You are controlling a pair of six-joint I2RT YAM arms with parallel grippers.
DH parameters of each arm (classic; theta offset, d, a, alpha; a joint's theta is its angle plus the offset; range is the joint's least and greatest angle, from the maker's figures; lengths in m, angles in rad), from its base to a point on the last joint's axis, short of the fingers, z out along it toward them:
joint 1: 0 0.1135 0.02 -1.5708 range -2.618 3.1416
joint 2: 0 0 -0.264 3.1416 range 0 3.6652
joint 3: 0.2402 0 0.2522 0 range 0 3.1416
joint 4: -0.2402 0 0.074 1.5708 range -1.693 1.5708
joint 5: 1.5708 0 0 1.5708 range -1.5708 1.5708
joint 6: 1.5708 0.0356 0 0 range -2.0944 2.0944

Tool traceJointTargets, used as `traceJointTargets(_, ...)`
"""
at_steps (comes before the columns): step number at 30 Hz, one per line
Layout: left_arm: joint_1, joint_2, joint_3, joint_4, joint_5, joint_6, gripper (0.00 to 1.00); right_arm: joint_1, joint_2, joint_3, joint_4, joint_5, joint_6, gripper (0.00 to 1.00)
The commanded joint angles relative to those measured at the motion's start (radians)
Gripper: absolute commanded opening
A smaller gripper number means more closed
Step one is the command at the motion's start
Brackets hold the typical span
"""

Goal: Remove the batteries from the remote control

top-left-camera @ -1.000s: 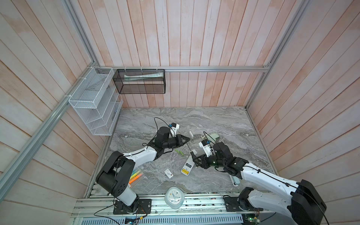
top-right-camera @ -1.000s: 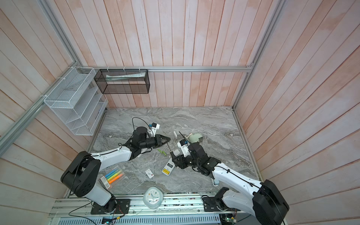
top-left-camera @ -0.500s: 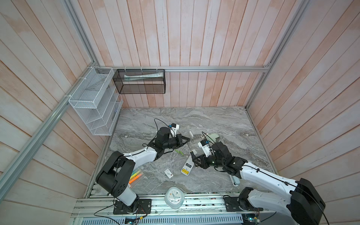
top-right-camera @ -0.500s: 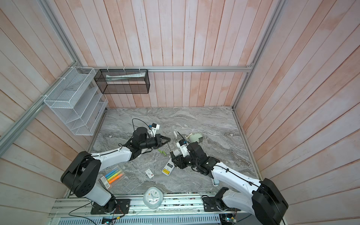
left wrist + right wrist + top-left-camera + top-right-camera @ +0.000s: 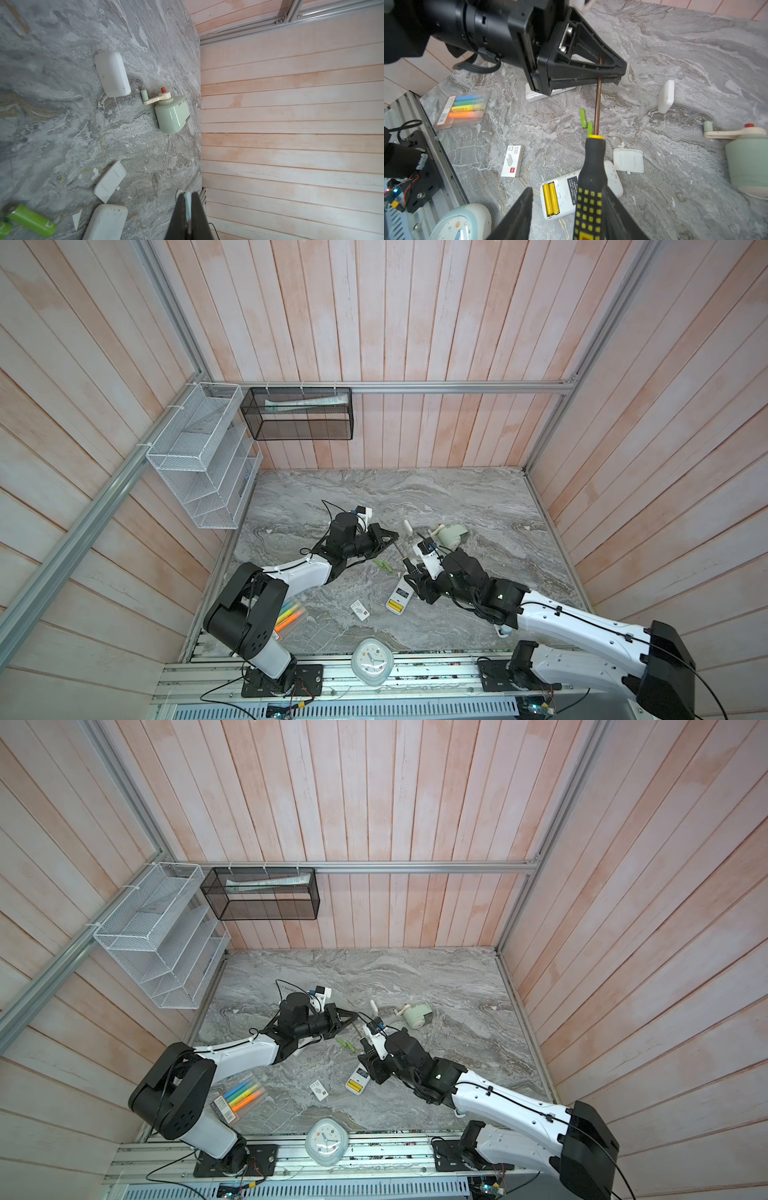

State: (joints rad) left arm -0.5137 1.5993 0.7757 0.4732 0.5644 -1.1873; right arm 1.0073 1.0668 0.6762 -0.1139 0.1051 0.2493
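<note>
Containers first. A black mesh basket [image 5: 301, 429] hangs on the back wall with something long and pale [image 5: 305, 401] lying in it, no idea what it is. Round the corner on the side wall there's a white wire rack [image 5: 199, 472], and whatever's in its tiers is too small for me to tell. Down on the marble table [image 5: 457, 510] a clear case [image 5: 443, 113] holds blue, green, yellow and orange highlighters [image 5: 467, 114].

The one that matters is the remote [image 5: 564, 207]. It lies back-side up with its compartment uncovered, and two yellow batteries [image 5: 551, 198] sit side by side in it. A white battery cover [image 5: 628, 160] lies on the marble just beside the remote. Two green batteries [image 5: 583, 117] are out, loose on the table and close together.

The left gripper [image 5: 620, 74] is clamped tight on the metal shaft of the screwdriver [image 5: 591, 166]. The right gripper [image 5: 568, 191] has its fingers spread either side of the black-and-yellow handle. One finger is against it and there's a clear gap at the other, so no real squeeze there.

The yellow pair sits right below that spread gripper, just beside the handle. The green pair lies under the shaft, between the two grippers, touched by neither.
</note>
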Motion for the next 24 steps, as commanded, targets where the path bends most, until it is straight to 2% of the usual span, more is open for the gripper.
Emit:
traceJointTargets(1,0.013,-0.037,-0.029,0.084,-0.014,-0.084,0.00,0.046,0.013,0.036,-0.061,0.187,-0.073,0.55)
traceJointTargets(8,0.038,-0.032,-0.063,0.218,0.045,-0.188,0.00,0.051,0.019,0.012,-0.040,0.218,-0.073,0.55)
traceJointTargets(13,0.043,-0.029,-0.079,0.251,0.069,-0.215,0.00,0.050,-0.013,-0.012,0.002,0.229,-0.082,0.54)
traceJointTargets(24,0.046,-0.029,-0.096,0.286,0.100,-0.242,0.00,0.048,-0.039,-0.016,0.022,0.231,-0.099,0.41)
